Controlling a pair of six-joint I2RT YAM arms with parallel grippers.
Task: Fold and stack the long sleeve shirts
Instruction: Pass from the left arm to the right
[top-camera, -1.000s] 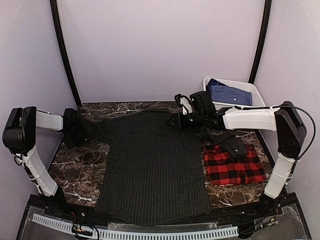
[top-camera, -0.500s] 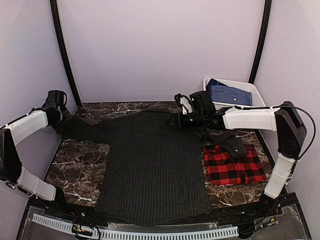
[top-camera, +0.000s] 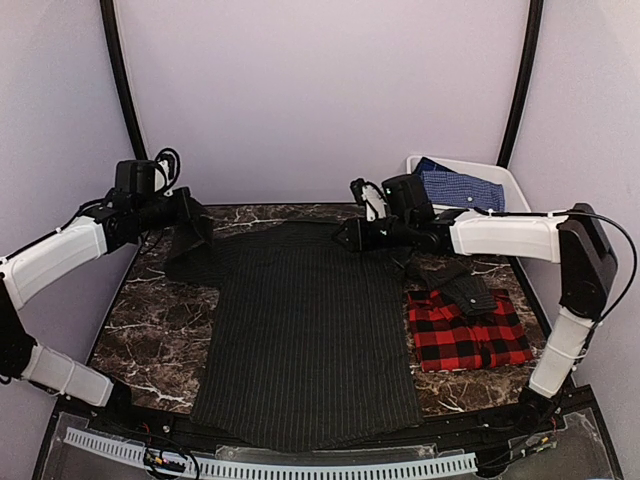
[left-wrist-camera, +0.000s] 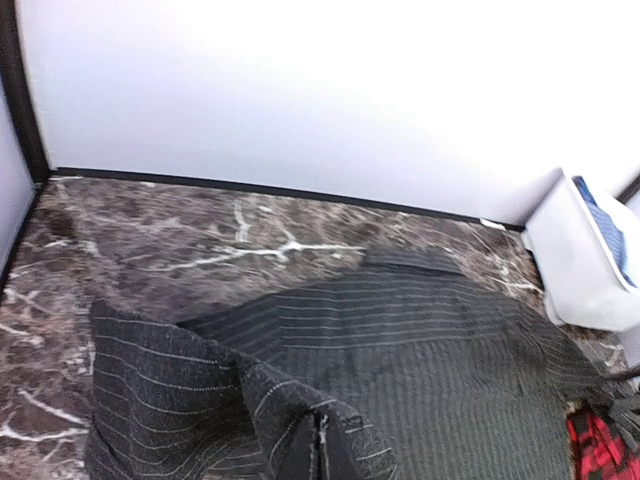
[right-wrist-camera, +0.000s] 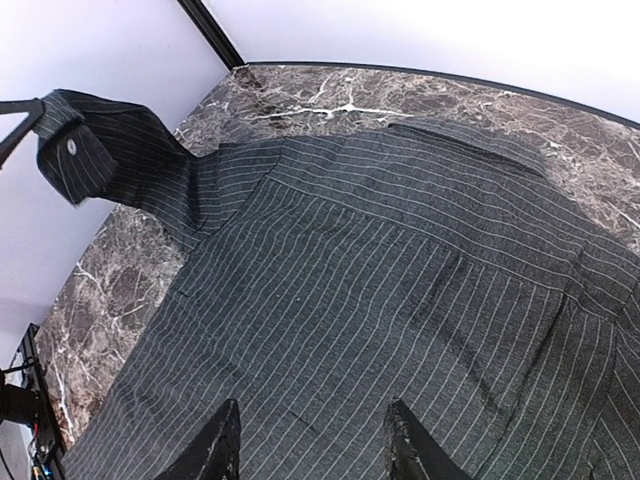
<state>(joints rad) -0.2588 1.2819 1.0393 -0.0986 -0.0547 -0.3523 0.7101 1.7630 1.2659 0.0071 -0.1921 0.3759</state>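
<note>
We saw the pinstriped shirt (top-camera: 305, 330) spread flat mid-table. Left gripper (top-camera: 183, 218) was pinching its sleeve cuff (right-wrist-camera: 75, 150), held up off the marble table (top-camera: 150, 330). Right gripper (right-wrist-camera: 315, 455) hung over the cloth near the collar, fingers spread, nothing between them. Plaid shirt (top-camera: 468, 338) lay folded at right.

Left end effector (top-camera: 189, 222) held high, fingers pinched together; right end effector (top-camera: 352, 238) reaches inward, well above the table, fingers spread apart.
</note>
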